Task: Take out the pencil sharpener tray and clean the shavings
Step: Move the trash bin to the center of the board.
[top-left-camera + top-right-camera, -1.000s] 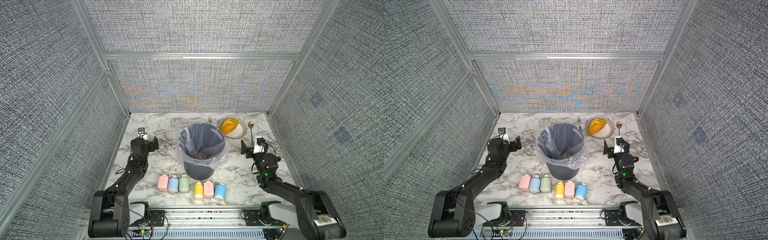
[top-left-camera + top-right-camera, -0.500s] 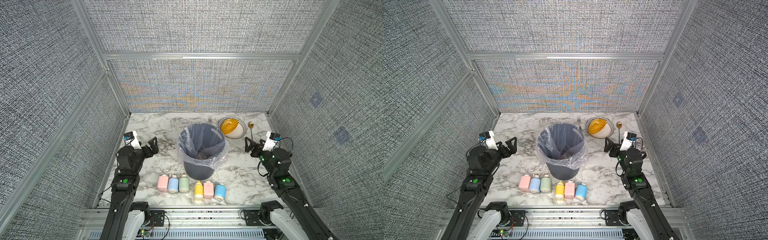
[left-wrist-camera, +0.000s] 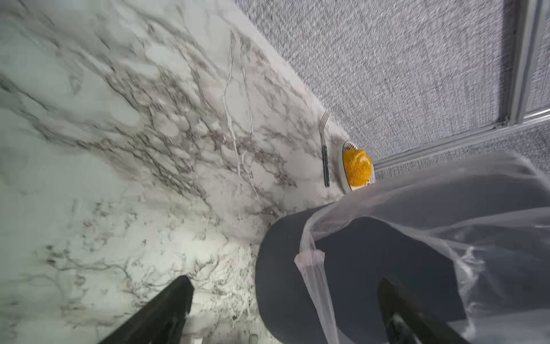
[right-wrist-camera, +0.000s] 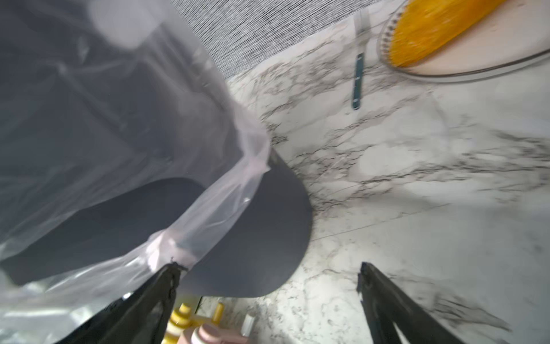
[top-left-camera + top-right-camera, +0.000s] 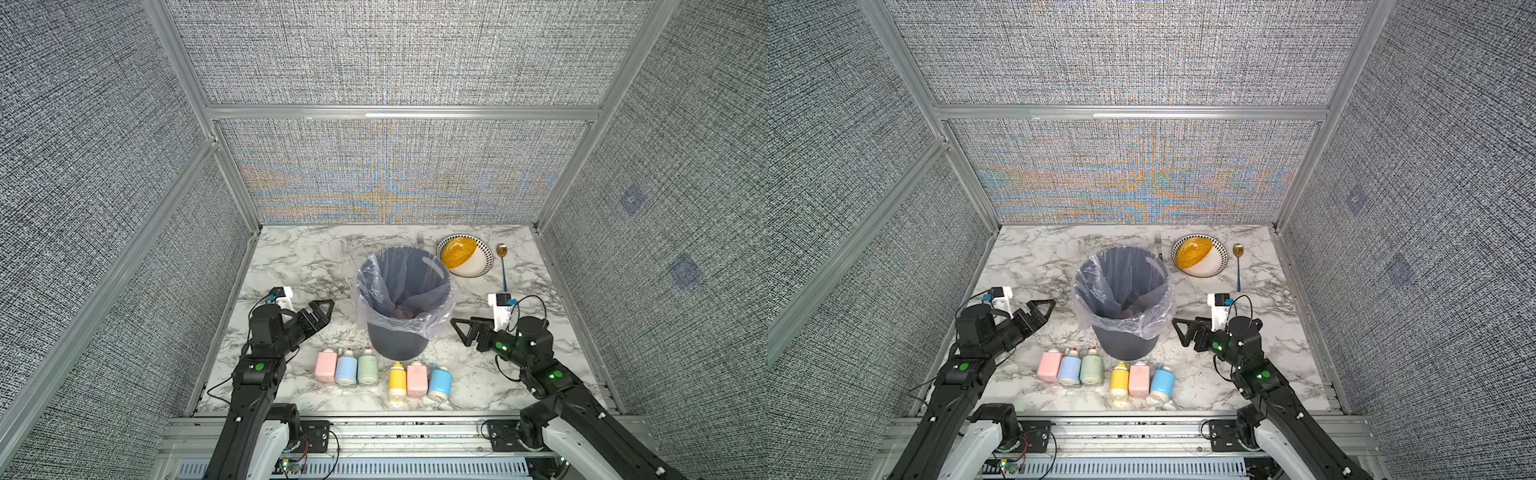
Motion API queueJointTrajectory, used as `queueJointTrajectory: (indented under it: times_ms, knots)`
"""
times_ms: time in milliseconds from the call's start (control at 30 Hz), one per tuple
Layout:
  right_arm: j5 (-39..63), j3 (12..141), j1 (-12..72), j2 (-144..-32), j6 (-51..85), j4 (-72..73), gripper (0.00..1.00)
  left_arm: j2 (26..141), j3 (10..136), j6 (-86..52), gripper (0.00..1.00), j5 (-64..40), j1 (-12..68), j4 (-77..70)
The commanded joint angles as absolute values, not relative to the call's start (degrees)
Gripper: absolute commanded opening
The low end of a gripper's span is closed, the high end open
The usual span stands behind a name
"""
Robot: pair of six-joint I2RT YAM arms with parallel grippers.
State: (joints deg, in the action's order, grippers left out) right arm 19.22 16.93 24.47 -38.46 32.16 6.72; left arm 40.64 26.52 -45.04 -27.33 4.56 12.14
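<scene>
The left gripper [image 5: 322, 313] and right gripper [image 5: 462, 332] are being held flanking the bin [image 5: 399, 347], jaws spread and empty. Six pastel bottles [image 5: 368, 368] are standing before it.

Bin mid-table, bottles before it, tableware behind

The bin [image 5: 399, 349] stands mid-table [image 5: 291, 266]. Before it, in a row, stand the left trio of bottles [image 5: 346, 368] and the right trio of bottles [image 5: 417, 379]. Behind it to the right sits a plate [image 5: 478, 272], with a fork [image 5: 420, 237] on its left and a spoon [image 5: 503, 270] on its right. The left gripper [image 5: 326, 311] and right gripper [image 5: 459, 332] flank the bin.
</scene>
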Motion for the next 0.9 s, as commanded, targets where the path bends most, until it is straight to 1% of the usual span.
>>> queueJointTrajectory:
  times_ms: [0, 100, 167, 267, 400, 533, 633, 867]
  knots:
    - [15.3, 16.9, 31.4, -40.0, 31.5, 12.1, 0.97, 44.0, 26.9, -45.5, 1.0, -31.7, 7.8, 8.3]
    - [10.0, 17.1, 38.6, -45.3, 31.0, 15.0, 0.97, 46.7, 27.4, -45.3, 1.0, -30.1, 13.4, 5.6]
    - [6.2, 17.1, 41.6, -47.7, 31.6, 17.0, 0.97, 49.2, 28.0, -45.3, 1.0, -28.8, 16.5, 4.2]
    - [3.1, 17.7, 43.4, -51.6, 33.1, 20.3, 0.97, 54.1, 28.9, -45.4, 1.0, -26.9, 20.9, 1.3]
    - [0.1, 19.7, 43.4, -56.6, 33.9, 22.9, 0.97, 61.1, 31.0, -45.3, 1.0, -24.0, 26.0, -2.2]
    - [-3.9, 21.5, 42.6, -60.7, 33.9, 23.8, 0.97, 67.1, 34.1, -44.2, 1.0, -22.2, 28.6, -4.2]
    - [-4.8, 22.7, 40.0, -63.1, 33.8, 23.9, 0.98, 71.3, 36.4, -43.5, 1.0, -21.4, 28.9, -5.5]
    - [-0.2, 26.6, 30.8, -70.4, 31.9, 23.1, 0.98, 79.7, 43.3, -40.0, 1.0, -18.9, 28.9, -5.4]
